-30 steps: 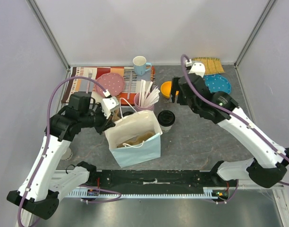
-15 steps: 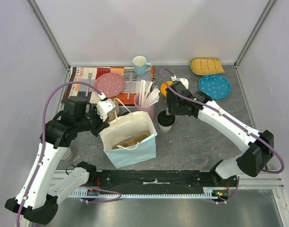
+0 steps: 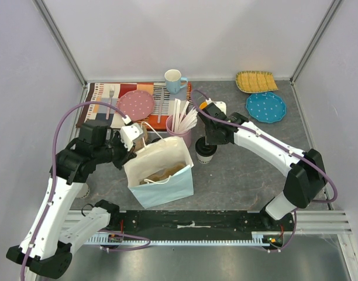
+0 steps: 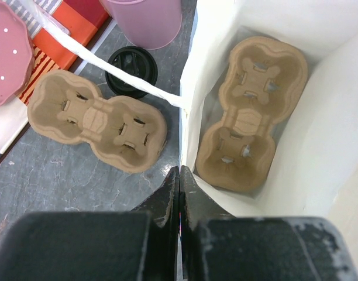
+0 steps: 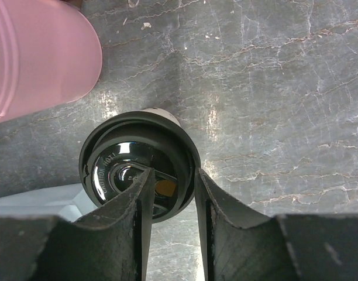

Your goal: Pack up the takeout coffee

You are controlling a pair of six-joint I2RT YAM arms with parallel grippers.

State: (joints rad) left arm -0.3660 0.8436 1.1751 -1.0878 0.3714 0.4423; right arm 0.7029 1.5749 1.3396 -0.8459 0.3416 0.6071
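Below right pincer [image 5: 173, 174], takeout coffee [image 5: 109, 157] partly hidden; grip unclear.

right gripper [image 5: 173, 174] | moved down over takeout coffee [image 3: 205, 154] | jaws narrowed

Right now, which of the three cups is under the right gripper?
The off-white paper cup with the black lid: the right gripper is directly over it. The pink cup holds white straws; the light-blue mug stands far back.

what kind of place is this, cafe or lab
Likely a robot lab cell staged as a cafe counter: bare white walls box in the table, robot arms are bolted at its edge, and the takeout coffee and paper bag look like props.
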